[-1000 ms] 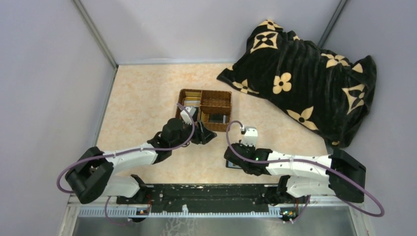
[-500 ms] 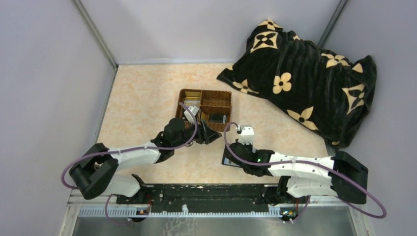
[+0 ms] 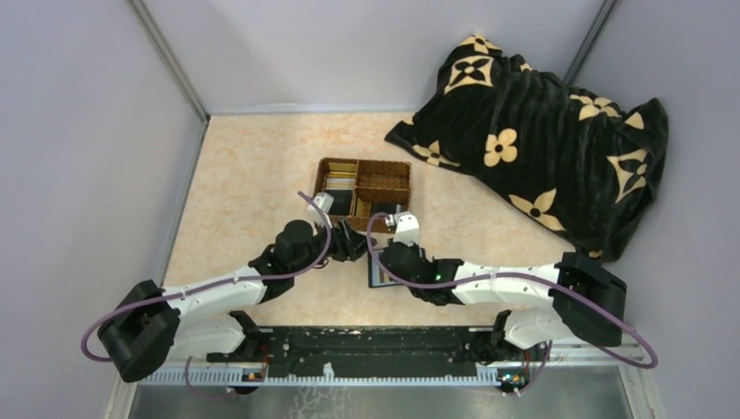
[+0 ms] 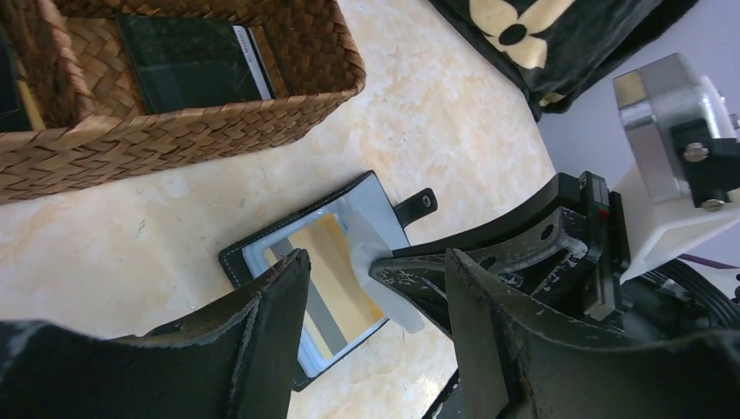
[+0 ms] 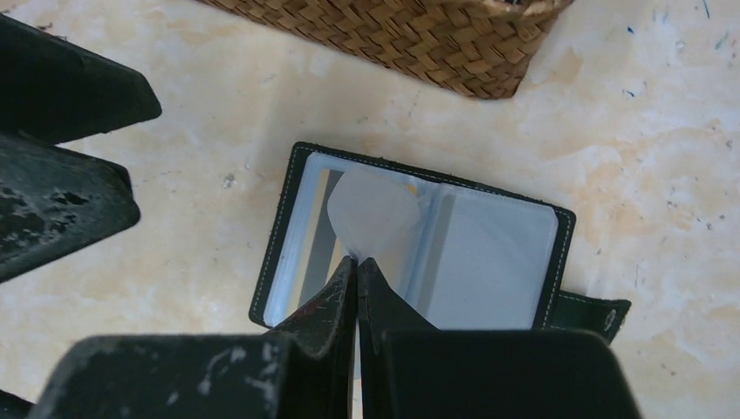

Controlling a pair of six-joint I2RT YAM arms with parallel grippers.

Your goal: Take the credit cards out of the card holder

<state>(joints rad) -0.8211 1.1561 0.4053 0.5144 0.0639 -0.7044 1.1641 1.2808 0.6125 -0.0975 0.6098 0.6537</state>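
The black card holder (image 3: 379,271) lies open on the table just in front of the wicker tray. Its grey-blue plastic sleeves show in the right wrist view (image 5: 489,253). A gold card with a grey stripe (image 4: 330,255) sits in the left sleeve; it also shows in the right wrist view (image 5: 307,249). My right gripper (image 5: 356,262) is shut on one clear sleeve leaf (image 5: 375,214) and holds it lifted. My left gripper (image 4: 375,257) is open, its fingers straddling the air just above the holder (image 4: 371,188), close to the right gripper's fingers (image 4: 489,253).
A brown wicker divided tray (image 3: 365,168) stands just behind the holder, with dark and gold cards in it; a dark card (image 4: 188,61) lies in its near compartment. A black blanket with cream flowers (image 3: 541,131) fills the back right. Grey walls enclose the table.
The right gripper has moved left with the card holder, dragging it toward the middle. The left gripper has barely moved and now hangs beside the holder.
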